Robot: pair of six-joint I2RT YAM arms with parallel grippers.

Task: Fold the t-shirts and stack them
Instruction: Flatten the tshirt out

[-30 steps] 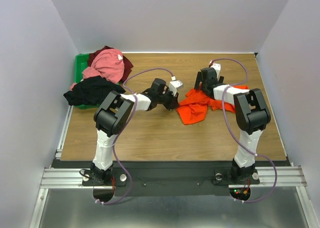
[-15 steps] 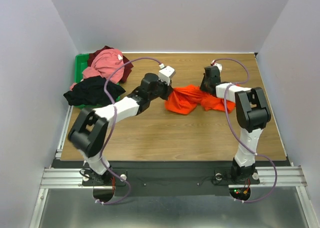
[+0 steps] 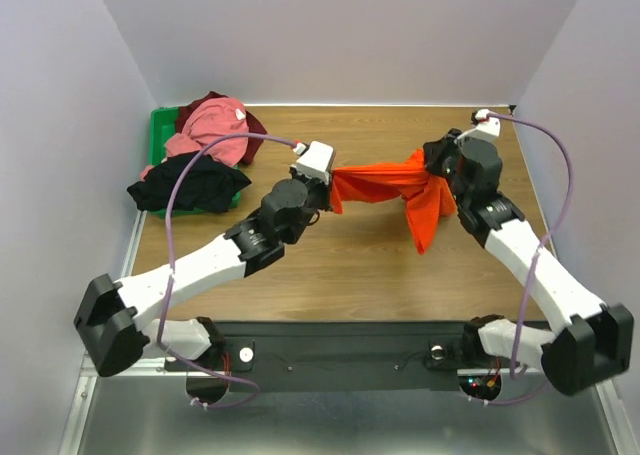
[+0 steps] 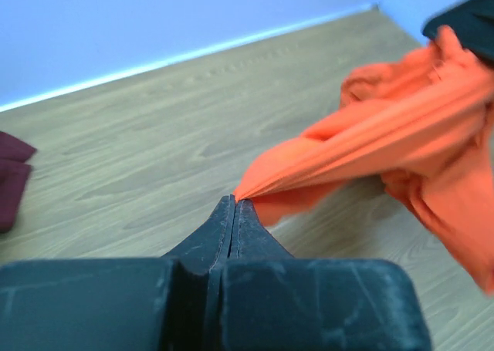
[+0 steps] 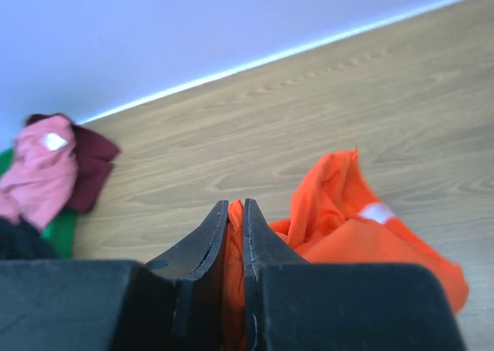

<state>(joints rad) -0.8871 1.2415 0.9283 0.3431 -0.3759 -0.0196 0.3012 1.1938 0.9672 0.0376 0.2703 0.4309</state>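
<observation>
The orange t-shirt (image 3: 385,183) hangs stretched above the table between both grippers, and one loose part droops below the right one. My left gripper (image 3: 329,191) is shut on the shirt's left end; in the left wrist view its tips (image 4: 235,203) pinch a thin edge of orange cloth (image 4: 370,135). My right gripper (image 3: 437,165) is shut on the right end, with a fold of orange fabric (image 5: 347,227) squeezed between its tips (image 5: 236,205). The pink t-shirt (image 3: 212,125), maroon t-shirt (image 3: 252,135) and black t-shirt (image 3: 185,185) lie heaped at the far left.
A green bin (image 3: 158,140) sits under the heap at the table's far-left corner, and the black shirt spills over its near rim. The right wrist view also catches the pink shirt (image 5: 38,173), the maroon shirt (image 5: 93,162) and the bin (image 5: 58,231). Walls close in the back and both sides.
The right gripper closed on the orange shirt. Both arms rose and pulled apart, lifting the shirt off the table and stretching it between them.
</observation>
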